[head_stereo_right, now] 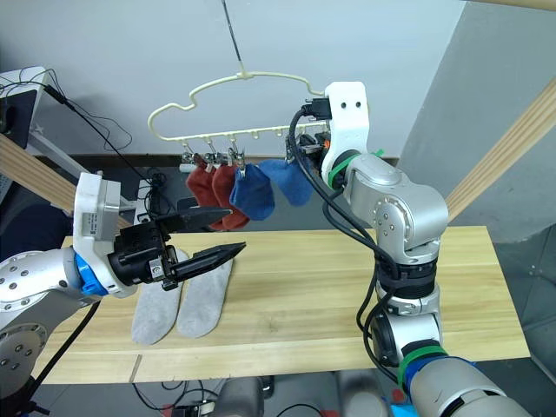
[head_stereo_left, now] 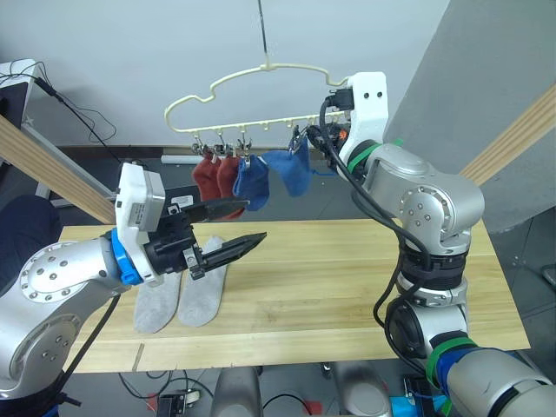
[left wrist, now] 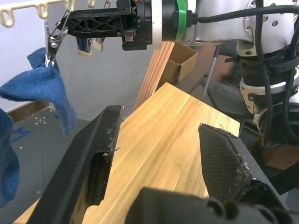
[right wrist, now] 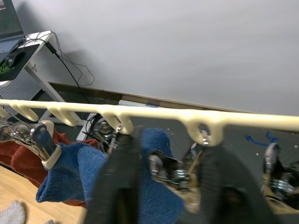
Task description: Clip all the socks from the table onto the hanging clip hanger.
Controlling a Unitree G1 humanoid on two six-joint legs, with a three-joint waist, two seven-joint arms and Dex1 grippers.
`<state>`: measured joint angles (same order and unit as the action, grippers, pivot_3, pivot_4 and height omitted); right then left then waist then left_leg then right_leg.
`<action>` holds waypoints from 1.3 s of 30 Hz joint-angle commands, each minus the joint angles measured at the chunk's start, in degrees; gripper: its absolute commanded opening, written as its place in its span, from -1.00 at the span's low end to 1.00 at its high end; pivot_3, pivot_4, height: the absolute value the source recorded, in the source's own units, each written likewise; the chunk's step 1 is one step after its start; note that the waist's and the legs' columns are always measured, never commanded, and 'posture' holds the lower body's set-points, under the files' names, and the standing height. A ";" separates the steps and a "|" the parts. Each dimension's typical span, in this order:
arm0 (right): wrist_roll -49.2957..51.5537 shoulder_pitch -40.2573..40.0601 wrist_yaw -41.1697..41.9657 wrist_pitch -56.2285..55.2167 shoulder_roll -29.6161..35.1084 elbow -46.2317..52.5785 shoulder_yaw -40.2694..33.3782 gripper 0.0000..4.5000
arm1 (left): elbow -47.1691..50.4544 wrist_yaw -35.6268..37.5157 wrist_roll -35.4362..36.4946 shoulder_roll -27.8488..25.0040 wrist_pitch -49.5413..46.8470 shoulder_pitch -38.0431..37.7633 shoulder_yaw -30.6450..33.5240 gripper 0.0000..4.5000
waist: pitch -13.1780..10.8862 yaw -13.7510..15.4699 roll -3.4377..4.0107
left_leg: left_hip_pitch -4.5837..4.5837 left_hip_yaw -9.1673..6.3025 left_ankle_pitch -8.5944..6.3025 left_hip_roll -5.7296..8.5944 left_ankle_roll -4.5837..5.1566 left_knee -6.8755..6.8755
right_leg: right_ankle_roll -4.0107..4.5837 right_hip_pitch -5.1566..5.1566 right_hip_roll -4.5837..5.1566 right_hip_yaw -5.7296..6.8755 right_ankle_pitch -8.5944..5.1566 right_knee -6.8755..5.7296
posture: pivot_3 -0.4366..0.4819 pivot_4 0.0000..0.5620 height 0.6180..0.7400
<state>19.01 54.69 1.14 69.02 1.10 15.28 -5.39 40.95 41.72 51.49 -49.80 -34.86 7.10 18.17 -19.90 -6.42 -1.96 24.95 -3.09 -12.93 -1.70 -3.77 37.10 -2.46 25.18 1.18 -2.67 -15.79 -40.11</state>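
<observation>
From my remote station, I see the pale yellow clip hanger (head_stereo_left: 261,91) hanging above the far edge of the wooden surface (head_stereo_left: 347,287), with four socks already pinned along its row of silver clips: two rust red socks (head_stereo_left: 215,176) at the left, then a blue sock (head_stereo_left: 252,185) and a second blue sock (head_stereo_left: 290,171) to its right. Two light grey socks (head_stereo_left: 181,294) lie side by side, touching, on the near left part of the surface. My left gripper (head_stereo_left: 233,228) hovers above the grey pair, its jaws apart and holding nothing, pointing right across the wood. My right gripper (right wrist: 170,177) is raised to the hanger's clip row at the right-hand blue sock; its jaws stand slightly apart around one of the silver clips (right wrist: 163,168) just under the frame's bar, though I cannot tell whether they press on it. Dark cables (head_stereo_left: 78,113) trail down the white wall at far left.
</observation>
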 commanded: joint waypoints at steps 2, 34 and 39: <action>-0.09 0.46 0.00 -1.47 0.07 1.76 0.29 -0.93 | 2.23 -0.39 0.12 0.03 0.87 -0.24 0.89 0.32 | 0.00 0.00 0.00 | 0.00 0.00 0.00 0.00 0.00 0.00 | 0.00 0.00 0.00 0.00 0.00 0.00 | -0.29 0.01 1.00; 0.27 -0.11 -1.46 1.88 -0.12 4.54 -0.61 -0.99 | -11.16 -33.05 -25.33 5.73 -24.70 0.89 -17.23 0.32 | 0.00 0.27 0.00 | -0.03 -0.03 0.03 0.02 0.05 0.07 | 0.01 0.04 -0.01 0.01 0.01 -0.21 | -0.35 0.12 1.00; 0.19 -0.32 -1.63 3.18 0.18 5.54 -0.80 -0.99 | -15.65 -31.90 -28.35 7.40 -24.79 2.78 -17.35 0.32 | 0.00 0.10 0.00 | -0.03 -0.01 0.03 0.01 0.05 0.07 | 0.02 0.08 -0.01 -0.01 0.01 -0.24 | -0.40 0.15 1.00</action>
<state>18.93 54.38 -0.37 72.06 1.24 17.65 -5.69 25.86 9.61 24.57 -42.81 -59.87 9.33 0.41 -19.90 -6.33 -1.96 24.92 -3.11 -12.89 -1.68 -3.71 37.17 -2.44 25.26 1.17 -2.68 -15.78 -40.35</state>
